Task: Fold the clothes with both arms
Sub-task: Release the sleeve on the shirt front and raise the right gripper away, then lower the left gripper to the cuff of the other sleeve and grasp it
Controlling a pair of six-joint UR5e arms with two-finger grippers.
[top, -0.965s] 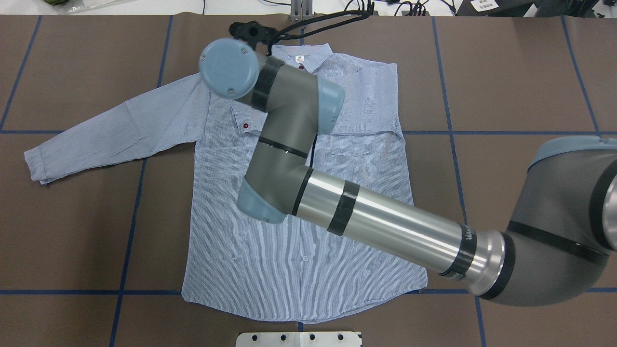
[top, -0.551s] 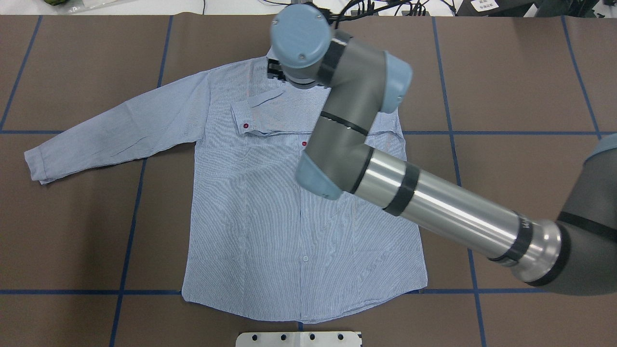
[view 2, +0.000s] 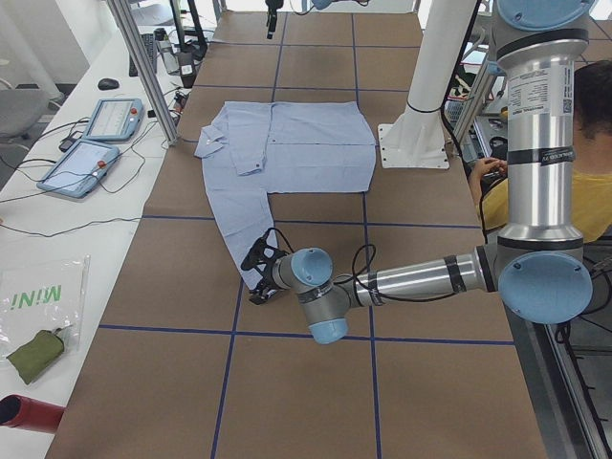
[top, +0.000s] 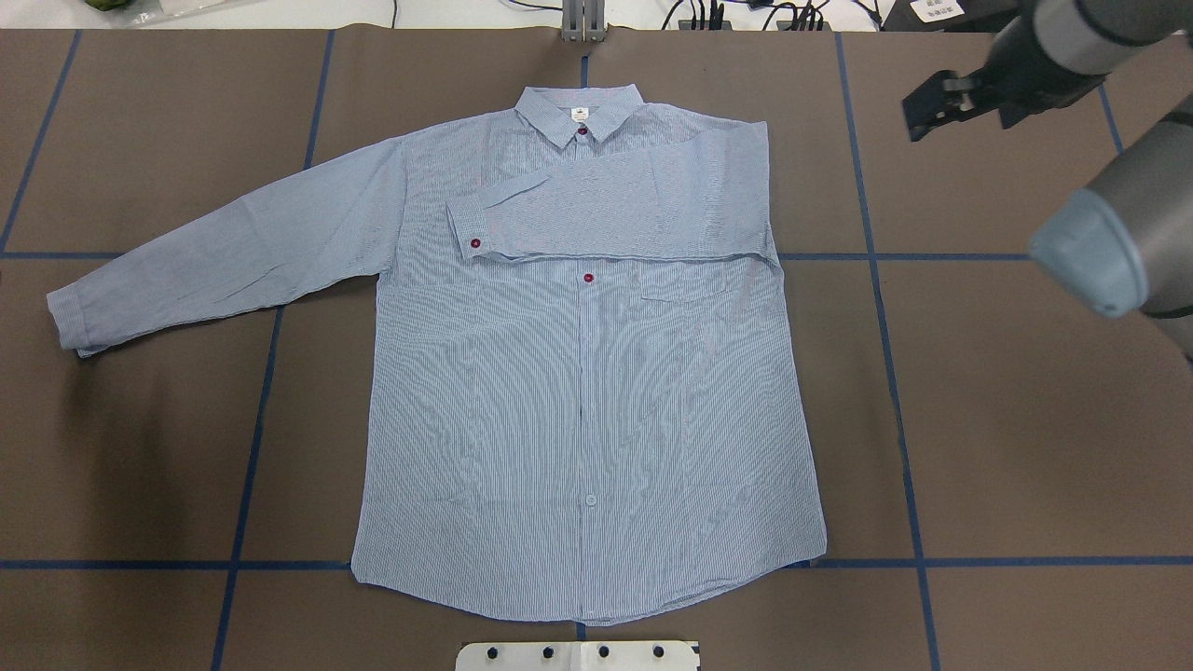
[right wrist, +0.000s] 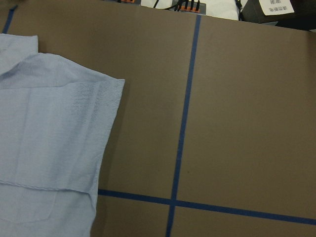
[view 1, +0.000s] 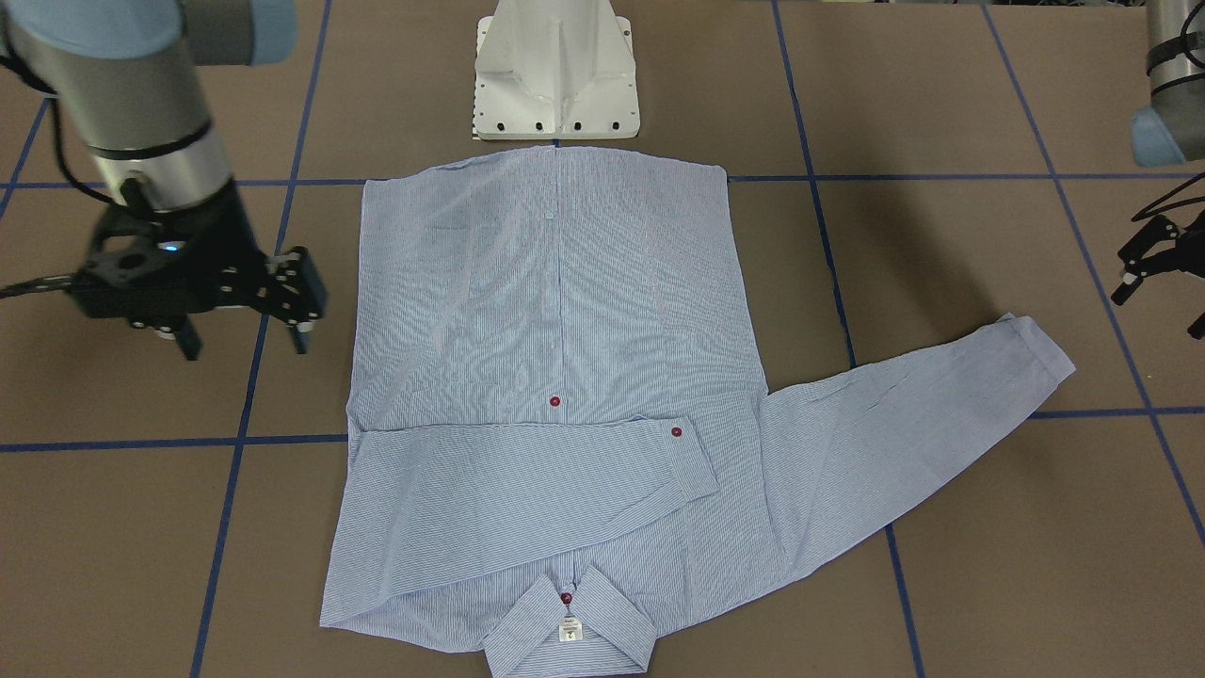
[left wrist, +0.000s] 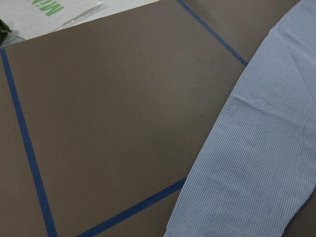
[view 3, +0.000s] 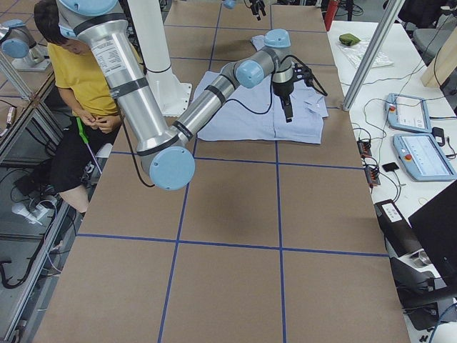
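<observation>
Over the shirt (top: 587, 391): open from above.
Tabletop (top: 979, 419) flanks: bare, passable.
Hem side: pedestal base (view 1: 555, 75) stands just beside the hem.
Right gripper (view 1: 247, 345): near the folded-sleeve side.
Left gripper (view 1: 1160, 311): near the outstretched cuff.

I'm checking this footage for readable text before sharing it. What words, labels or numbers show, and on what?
"MINI": green letters, upside down, on the clear plastic bag.
Neck label on the shirt: too small to read.
White sticker on the left arm: too small to read.
White paper label beyond the table: blurred.
</observation>
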